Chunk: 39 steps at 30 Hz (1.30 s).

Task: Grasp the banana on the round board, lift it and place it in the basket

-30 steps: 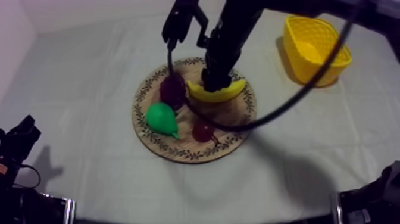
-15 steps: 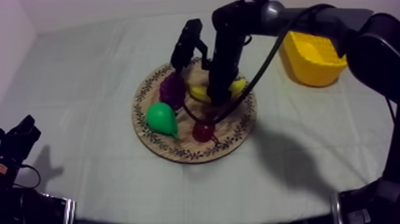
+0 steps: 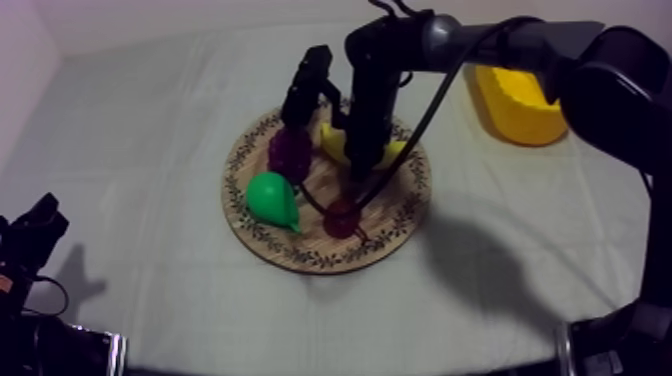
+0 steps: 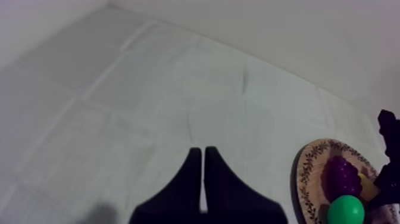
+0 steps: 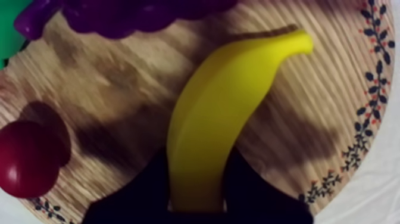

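— Where is the banana?

— The banana (image 5: 220,119) lies on the wooden board (image 3: 300,257), in its far right part. My right gripper (image 5: 199,179) pinches it around its middle, a black finger tight against each flank with no gap that I can see.

— So which step is this?

— The grasp, I judge; the lift is not yet done. Next I need a straight rise, because the grapes (image 3: 290,152) sit just left of the banana and the small red fruit (image 3: 342,217) is just on its near side. The pear (image 3: 272,198) is at the board's near left. Then I carry it right, to the yellow basket (image 3: 520,110), well apart at the far right.

— And your other arm?

— My left gripper (image 4: 203,152) has its fingers pressed together in a narrow wedge, with nothing in them, over bare cloth (image 3: 150,120) at the near left.

— The surface?

— Flat grey-white cloth, lightly creased, with a pale wall (image 3: 20,60) rising at the left edge.
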Available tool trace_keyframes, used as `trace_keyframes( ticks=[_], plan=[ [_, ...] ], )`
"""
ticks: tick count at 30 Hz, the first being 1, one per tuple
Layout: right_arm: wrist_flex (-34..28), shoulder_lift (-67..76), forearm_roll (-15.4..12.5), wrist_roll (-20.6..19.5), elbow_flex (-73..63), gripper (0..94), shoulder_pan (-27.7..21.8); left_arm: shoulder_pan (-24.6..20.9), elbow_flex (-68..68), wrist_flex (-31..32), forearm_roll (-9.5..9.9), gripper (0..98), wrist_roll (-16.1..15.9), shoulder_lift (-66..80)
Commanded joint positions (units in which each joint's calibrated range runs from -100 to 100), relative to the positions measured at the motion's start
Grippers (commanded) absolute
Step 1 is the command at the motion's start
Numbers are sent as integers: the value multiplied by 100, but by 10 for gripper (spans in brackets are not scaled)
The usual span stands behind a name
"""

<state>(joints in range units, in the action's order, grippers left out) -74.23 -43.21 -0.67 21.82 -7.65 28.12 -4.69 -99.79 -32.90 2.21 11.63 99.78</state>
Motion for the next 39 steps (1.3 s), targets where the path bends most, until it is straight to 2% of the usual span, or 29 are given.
trace_keyframes(
  ticks=[1, 10, 20, 29, 39],
  plan=[
    [1, 26, 3, -7, 5, 73, 1, 2, 1, 0, -3, 1, 0, 5],
    [-24, 944, 101, -126, 275, 53, -82, 2, 1, 0, -3, 1, -1, 5],
    [277, 2675, 402, -545, 473, 53, -480, 2, 1, 0, -3, 1, 2, 5],
    [693, 3296, 748, -1185, 498, 53, -996, 2, 1, 0, -3, 1, 1, 5],
    [1191, 3152, 1192, -1817, 453, 52, -1797, 2, 1, 0, -3, 1, 0, 5]
  ],
)
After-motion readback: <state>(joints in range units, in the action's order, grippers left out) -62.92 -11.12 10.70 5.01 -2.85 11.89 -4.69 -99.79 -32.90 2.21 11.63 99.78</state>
